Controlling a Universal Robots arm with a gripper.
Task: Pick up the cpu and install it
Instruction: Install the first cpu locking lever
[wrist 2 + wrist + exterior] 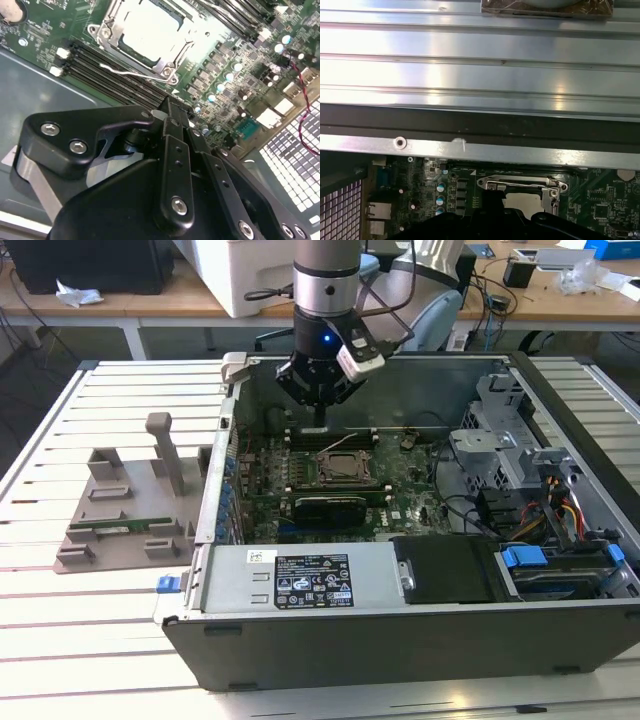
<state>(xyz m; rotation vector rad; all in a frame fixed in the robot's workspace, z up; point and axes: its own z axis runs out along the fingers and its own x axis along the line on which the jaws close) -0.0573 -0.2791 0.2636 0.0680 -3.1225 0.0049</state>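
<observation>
The cpu point(148, 27) is a small square chip with a pale silvery top, lying flat inside the metal frame of the motherboard socket point(347, 468); in the first wrist view the cpu point(522, 200) shows partly behind the dark gripper body. My gripper point(318, 423) hangs inside the open computer case, above the memory slots just behind the socket. In the second wrist view my gripper point(172, 109) has its two black fingers pressed together with nothing between them, a short way off the socket.
The case walls point(230, 420) surround the motherboard. A drive cage with cables point(520, 470) fills the exterior view's right and a power supply point(300, 580) the front. On the exterior view's left stands a grey holder block point(165, 455) with a green memory stick point(120, 528).
</observation>
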